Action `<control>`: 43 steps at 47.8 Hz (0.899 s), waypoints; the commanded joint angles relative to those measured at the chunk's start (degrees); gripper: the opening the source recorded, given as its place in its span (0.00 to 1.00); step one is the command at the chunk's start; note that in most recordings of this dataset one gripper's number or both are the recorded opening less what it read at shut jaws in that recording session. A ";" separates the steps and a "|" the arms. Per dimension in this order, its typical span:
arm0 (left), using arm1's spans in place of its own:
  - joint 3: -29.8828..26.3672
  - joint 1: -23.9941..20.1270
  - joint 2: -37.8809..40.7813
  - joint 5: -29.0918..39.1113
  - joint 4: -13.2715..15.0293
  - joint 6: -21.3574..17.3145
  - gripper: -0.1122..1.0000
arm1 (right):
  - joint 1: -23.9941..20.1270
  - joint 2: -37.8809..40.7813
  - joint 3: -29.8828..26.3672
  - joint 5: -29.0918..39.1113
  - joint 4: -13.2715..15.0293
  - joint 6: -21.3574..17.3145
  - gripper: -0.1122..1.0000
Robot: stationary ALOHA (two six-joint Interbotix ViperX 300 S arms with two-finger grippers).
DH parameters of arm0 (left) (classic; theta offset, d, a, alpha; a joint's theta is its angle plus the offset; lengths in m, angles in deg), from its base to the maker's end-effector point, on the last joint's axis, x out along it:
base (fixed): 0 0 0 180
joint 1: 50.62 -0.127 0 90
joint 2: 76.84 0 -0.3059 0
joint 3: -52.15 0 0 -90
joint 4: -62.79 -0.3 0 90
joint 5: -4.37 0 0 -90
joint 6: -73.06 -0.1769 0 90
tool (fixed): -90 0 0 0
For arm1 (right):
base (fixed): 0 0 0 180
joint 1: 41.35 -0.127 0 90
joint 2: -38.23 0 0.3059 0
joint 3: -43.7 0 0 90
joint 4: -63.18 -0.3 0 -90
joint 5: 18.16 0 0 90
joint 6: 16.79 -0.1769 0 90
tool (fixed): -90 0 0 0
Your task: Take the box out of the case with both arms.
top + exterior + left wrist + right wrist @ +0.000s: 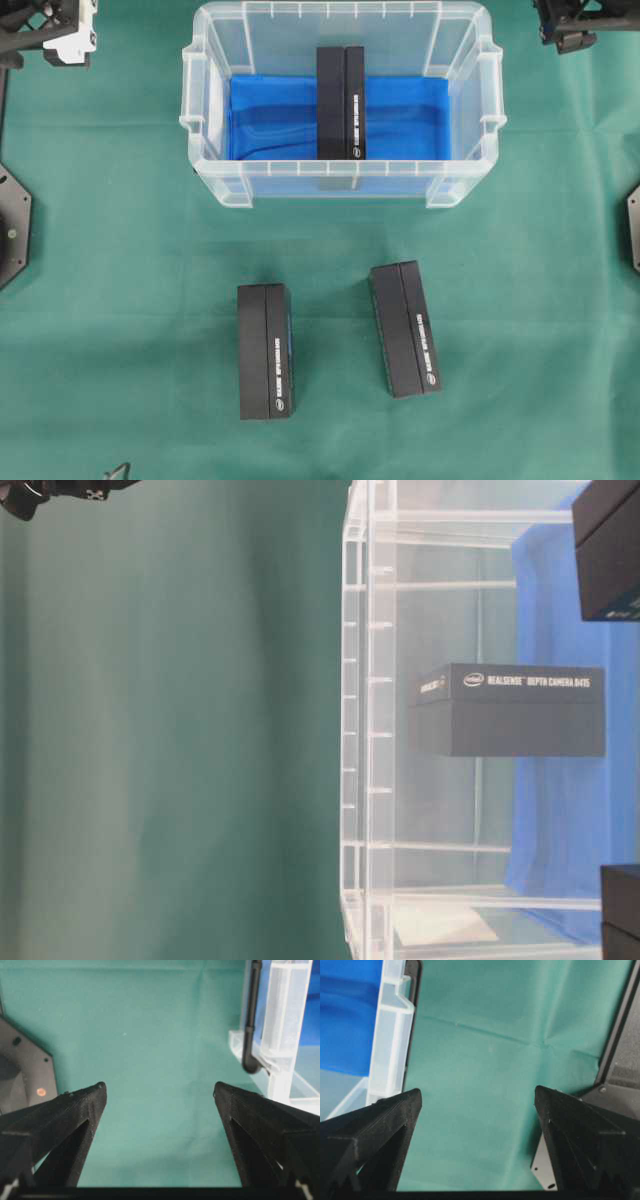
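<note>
Between my two spread grippers sat the case [345, 180], its black box [341, 103] lying on the blue sheet [270, 120] at mid-tub, close to the near wall; I had the left gripper [160, 1092] hanging empty with its fingers wide apart over green cloth [150, 1035], the case's end wall just off to its right, and the right gripper [477, 1095] likewise splayed and empty, the opposite end wall just to its left. I judged the step to be the approach: each hand needed to rise clear of the rim [340, 10], cross inward and drop along one long flank of the box, squeezing together evenly so it lifted level. Room inside looked generous on either flank; the rim and handle lugs were the edges to mind. Two more black boxes [265, 350] lay on the cloth well clear of both hands
</note>
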 commanded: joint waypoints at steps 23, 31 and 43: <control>0.44 0.26 -1.41 -0.18 0.00 0.09 0.90 | 0.09 -0.44 -0.44 -0.18 -0.79 -0.18 0.90; 0.53 0.26 -1.49 -0.35 0.00 0.18 0.90 | 0.18 -0.35 -0.53 -0.09 -1.49 -0.18 0.90; 0.53 0.26 -1.41 -0.35 0.00 0.26 0.90 | 0.09 -0.35 -0.53 -0.18 -1.58 -0.09 0.90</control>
